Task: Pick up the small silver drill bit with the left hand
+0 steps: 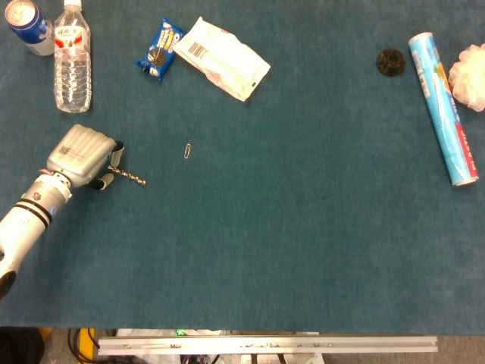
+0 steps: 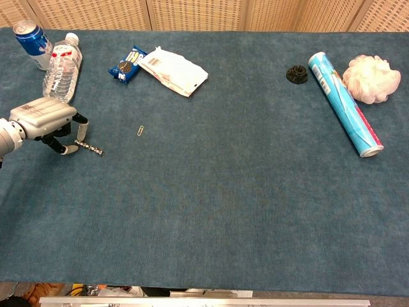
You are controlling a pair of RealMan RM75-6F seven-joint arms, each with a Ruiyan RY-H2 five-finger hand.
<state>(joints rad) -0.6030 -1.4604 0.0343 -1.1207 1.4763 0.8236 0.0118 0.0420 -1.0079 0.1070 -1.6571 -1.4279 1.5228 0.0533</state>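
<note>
The small silver drill bit lies flat on the blue table cloth at the left side. My left hand sits just to its left, palm down. Its fingers and thumb curl down on either side of the bit's left end, with a small gap still between them. I cannot tell whether they touch the bit. The bit rests on the cloth, not lifted. My right hand appears in neither view.
A paper clip lies right of the bit. A water bottle and a blue can are behind the hand. To their right lie a cookie pack and a white pouch. At the far right are a blue tube, a black disc and a white puff.
</note>
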